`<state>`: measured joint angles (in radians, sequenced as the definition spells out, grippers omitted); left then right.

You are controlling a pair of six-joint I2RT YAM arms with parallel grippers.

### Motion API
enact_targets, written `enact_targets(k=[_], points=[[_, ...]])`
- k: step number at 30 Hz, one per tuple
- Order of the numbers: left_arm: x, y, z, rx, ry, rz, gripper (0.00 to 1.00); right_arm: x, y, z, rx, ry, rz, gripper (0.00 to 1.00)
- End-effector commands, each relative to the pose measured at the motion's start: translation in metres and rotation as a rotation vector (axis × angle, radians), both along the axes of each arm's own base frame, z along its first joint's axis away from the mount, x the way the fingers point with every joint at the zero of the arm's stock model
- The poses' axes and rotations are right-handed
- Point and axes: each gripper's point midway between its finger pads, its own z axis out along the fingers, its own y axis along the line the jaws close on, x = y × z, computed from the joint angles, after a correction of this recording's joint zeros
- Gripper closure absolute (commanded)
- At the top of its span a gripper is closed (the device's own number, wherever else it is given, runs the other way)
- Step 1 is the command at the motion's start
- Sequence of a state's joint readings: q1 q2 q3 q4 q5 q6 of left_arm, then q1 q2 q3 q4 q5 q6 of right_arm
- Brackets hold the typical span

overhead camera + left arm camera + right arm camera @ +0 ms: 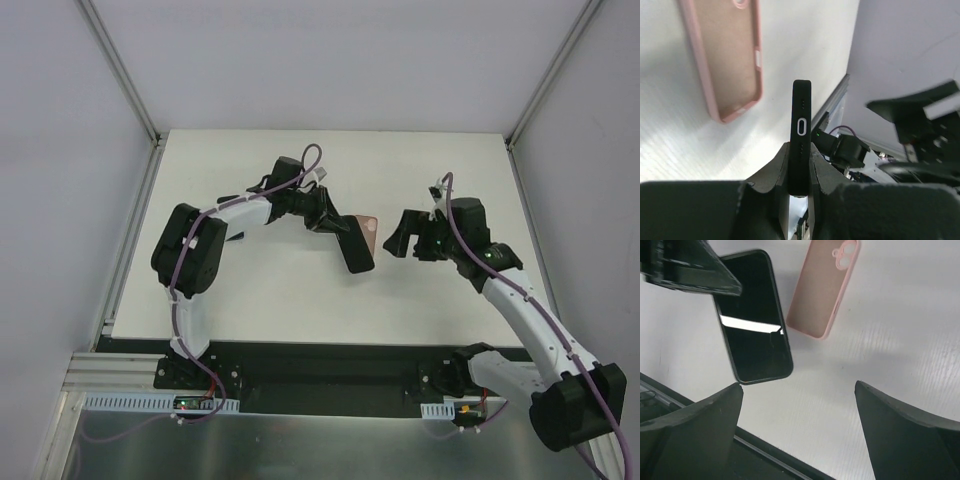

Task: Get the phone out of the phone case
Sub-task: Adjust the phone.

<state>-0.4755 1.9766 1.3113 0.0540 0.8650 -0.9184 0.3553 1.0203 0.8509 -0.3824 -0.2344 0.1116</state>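
Observation:
My left gripper [338, 226] is shut on the black phone [356, 251] and holds it above the table, out of its case. In the left wrist view the phone [801, 135] stands edge-on between my fingers [777, 172], its charging port facing the camera. The salmon-pink phone case [367, 232] lies empty on the white table; it shows in the left wrist view [730, 55] and in the right wrist view [824, 287], beside the phone's glossy face [754, 320]. My right gripper [400, 240] is open and empty, just right of the phone and case.
The white table [330, 300] is bounded by grey walls at left, back and right. A black strip [330, 360] runs along the near edge by the arm bases.

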Motion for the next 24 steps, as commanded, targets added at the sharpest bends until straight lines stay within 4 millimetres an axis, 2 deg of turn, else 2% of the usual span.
enact_targets(k=[1,6,9,21,24], points=[[-0.015,-0.003,0.082,-0.181,-0.142,-0.069,1.0,-0.021,0.003,-0.026,0.08,0.13,0.024,0.04],[-0.021,0.008,0.104,-0.245,-0.175,-0.062,1.0,-0.015,0.009,-0.027,0.148,0.147,0.014,0.04],[-0.024,0.01,0.111,-0.251,-0.194,-0.061,1.0,-0.011,0.009,-0.025,0.157,0.141,0.002,0.04],[-0.024,0.01,0.114,-0.255,-0.202,-0.058,1.0,-0.012,0.013,-0.012,0.208,0.106,0.019,0.04],[-0.024,0.01,0.116,-0.257,-0.203,-0.059,1.0,-0.011,0.013,-0.014,0.186,0.11,0.017,0.04]])
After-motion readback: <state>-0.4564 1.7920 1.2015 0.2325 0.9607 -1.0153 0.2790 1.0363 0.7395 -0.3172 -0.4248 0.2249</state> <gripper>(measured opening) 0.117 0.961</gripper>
